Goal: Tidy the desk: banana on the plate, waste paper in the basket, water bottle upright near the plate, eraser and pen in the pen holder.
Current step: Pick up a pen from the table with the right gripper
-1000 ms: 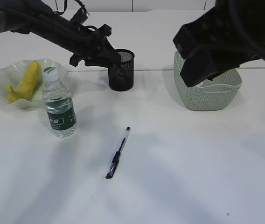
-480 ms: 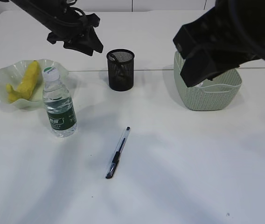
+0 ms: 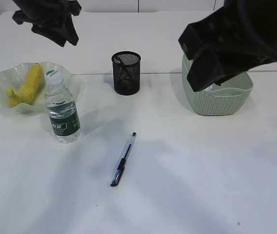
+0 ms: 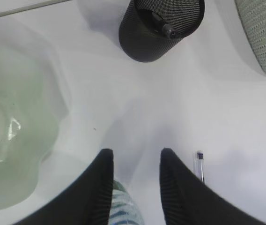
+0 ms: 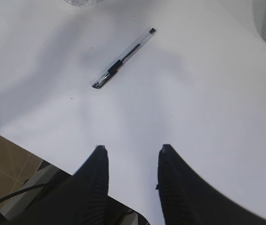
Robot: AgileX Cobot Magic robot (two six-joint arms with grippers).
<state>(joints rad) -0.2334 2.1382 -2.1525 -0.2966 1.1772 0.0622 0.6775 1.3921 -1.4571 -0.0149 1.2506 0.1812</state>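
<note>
A yellow banana (image 3: 27, 84) lies on the pale green plate (image 3: 2, 80). The water bottle (image 3: 62, 109) stands upright just right of the plate. A pen (image 3: 123, 159) lies flat mid-table, also seen in the right wrist view (image 5: 123, 58). The black mesh pen holder (image 3: 126, 73) has a dark item inside (image 4: 163, 29); I cannot tell whether it is the eraser. My left gripper (image 3: 65, 31) hovers high above the plate, open and empty (image 4: 135, 152). My right gripper (image 5: 133, 149) is open and empty near the table's front edge. The waste paper is hidden.
A green woven basket (image 3: 221, 95) stands at the back right, partly covered by my right arm (image 3: 231, 44). The bottle (image 4: 126, 208) shows between the left fingers, far below them. The table's front edge and floor (image 5: 11, 159) lie below the right gripper.
My left gripper has pulled up and to the left, away from the pen holder's rim, still open. The right arm has barely moved. The pen, bottle and banana have not moved.
</note>
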